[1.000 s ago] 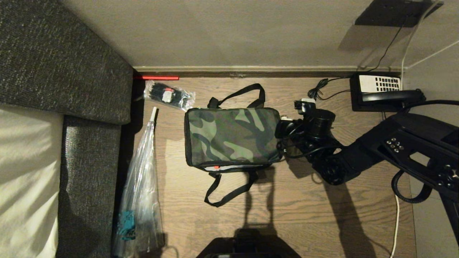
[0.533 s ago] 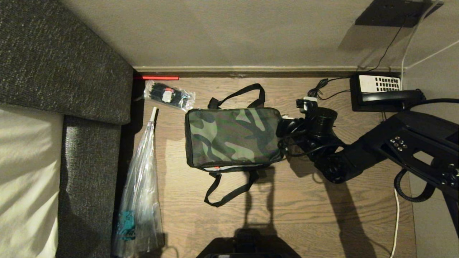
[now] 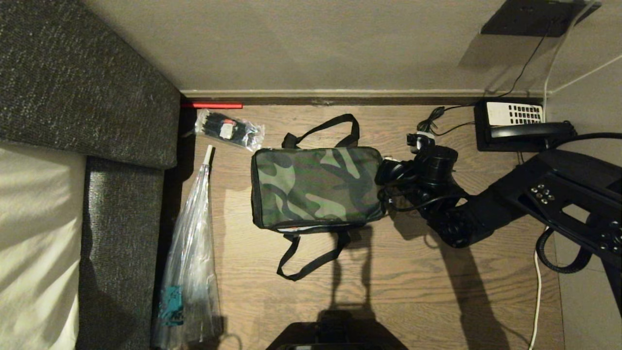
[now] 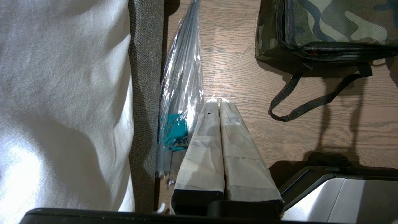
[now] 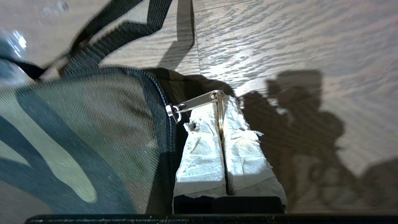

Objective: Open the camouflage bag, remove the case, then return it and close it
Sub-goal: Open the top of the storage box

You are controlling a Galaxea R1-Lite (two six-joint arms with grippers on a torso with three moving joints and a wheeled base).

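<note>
I have the right gripper (image 5: 221,102) pinched on the zipper pull (image 5: 199,101) at the right end of the bag (image 3: 316,187), which lies flat on the floor (image 3: 413,291), lid down. Left gripper (image 4: 216,104) sits parked near the umbrella (image 4: 182,90), fingers together, holding nothing.

left end effector (image 4: 220,101) pressed together | camouflage bag (image 4: 329,28) ahead (partly unzipped) | floor (image 4: 236,77)

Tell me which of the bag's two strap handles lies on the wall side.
The strap handle arching toward the baseboard, behind the camouflage bag. The other strap handle loops out over the floor on the robot's side.
</note>
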